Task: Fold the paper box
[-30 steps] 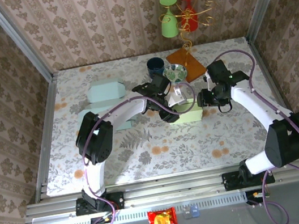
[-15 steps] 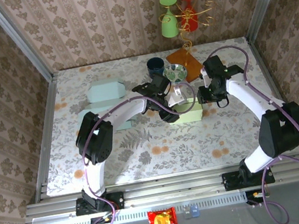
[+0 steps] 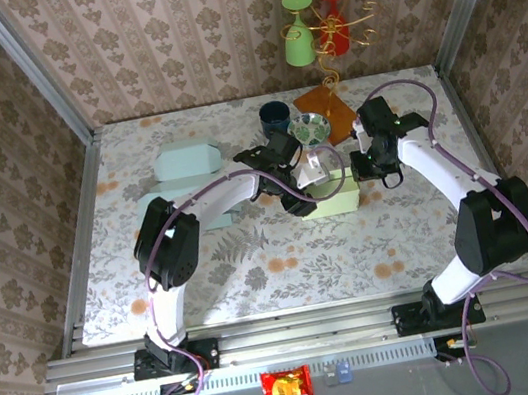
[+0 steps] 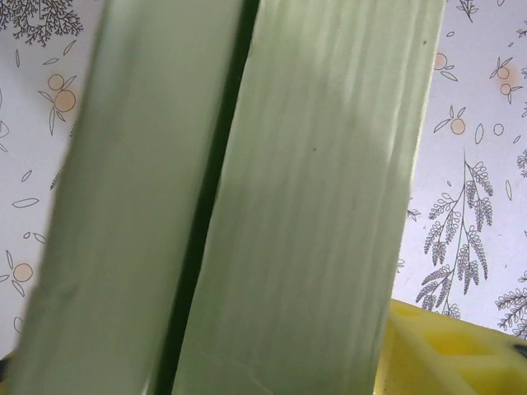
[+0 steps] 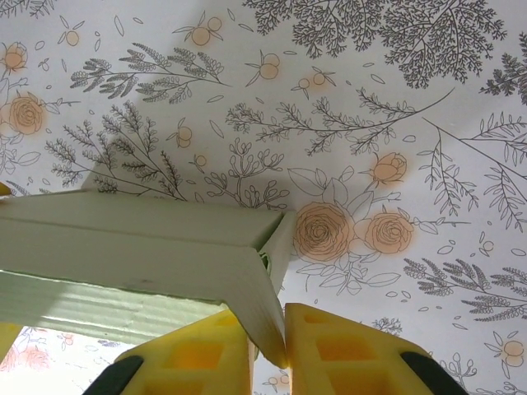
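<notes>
The paper box (image 3: 334, 202), pale green, lies near the middle of the flowered table. My left gripper (image 3: 298, 198) is at the box's left end; in the left wrist view two green panels (image 4: 313, 206) with a dark slit between them span the jaws, and one yellow finger (image 4: 449, 354) presses the right edge. My right gripper (image 3: 369, 171) is at the box's right end. In the right wrist view its yellow fingers (image 5: 206, 358) pinch the end wall of the box (image 5: 123, 247) at the corner, shut on it.
Two teal boxes (image 3: 187, 160) (image 3: 149, 209) lie at the left. A dark cup (image 3: 276, 114), a glass bowl (image 3: 309, 130) and a brown stand (image 3: 324, 101) carrying green and red glasses sit just behind the box. A snack packet (image 3: 287, 389) lies below the table's near rail.
My right gripper has moved left and back to the box's right end and closed on its end wall. The left arm and the box have stayed put.
</notes>
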You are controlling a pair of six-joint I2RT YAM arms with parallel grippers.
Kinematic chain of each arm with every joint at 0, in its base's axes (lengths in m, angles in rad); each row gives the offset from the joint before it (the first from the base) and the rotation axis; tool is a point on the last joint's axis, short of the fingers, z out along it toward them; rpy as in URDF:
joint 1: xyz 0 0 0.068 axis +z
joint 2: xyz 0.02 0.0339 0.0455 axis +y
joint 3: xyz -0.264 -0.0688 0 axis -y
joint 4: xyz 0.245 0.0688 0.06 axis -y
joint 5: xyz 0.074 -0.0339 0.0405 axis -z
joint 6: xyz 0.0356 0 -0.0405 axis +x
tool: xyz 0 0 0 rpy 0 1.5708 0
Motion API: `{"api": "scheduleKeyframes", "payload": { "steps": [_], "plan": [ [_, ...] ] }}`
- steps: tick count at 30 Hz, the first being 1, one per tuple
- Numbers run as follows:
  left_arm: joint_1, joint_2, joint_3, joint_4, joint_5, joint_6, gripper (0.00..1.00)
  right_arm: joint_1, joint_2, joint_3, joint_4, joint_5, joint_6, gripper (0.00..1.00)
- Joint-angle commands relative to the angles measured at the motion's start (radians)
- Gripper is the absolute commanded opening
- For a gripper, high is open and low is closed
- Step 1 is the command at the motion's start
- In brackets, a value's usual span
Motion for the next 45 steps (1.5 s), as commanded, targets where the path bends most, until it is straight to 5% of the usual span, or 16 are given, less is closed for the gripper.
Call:
{"api": "scheduleKeyframes", "payload": {
  "steps": [1,10,26,45],
  "plan": [
    [-0.005,0.016,0.035,-0.039,0.0,0.013,0.59,0.01,0.011,0.035,-0.03,0.022,-0.022,0.16],
    [-0.005,0.017,0.038,-0.038,-0.005,0.01,0.56,0.035,0.008,0.029,-0.042,0.068,-0.025,0.0],
    [-0.007,0.017,0.042,-0.032,-0.01,-0.009,0.49,0.059,-0.07,-0.113,0.036,0.106,0.044,0.0],
    [0.002,-0.115,-0.079,0.097,-0.024,-0.128,0.66,0.098,-0.093,-0.143,0.073,0.154,0.106,0.0]
  ]
}}
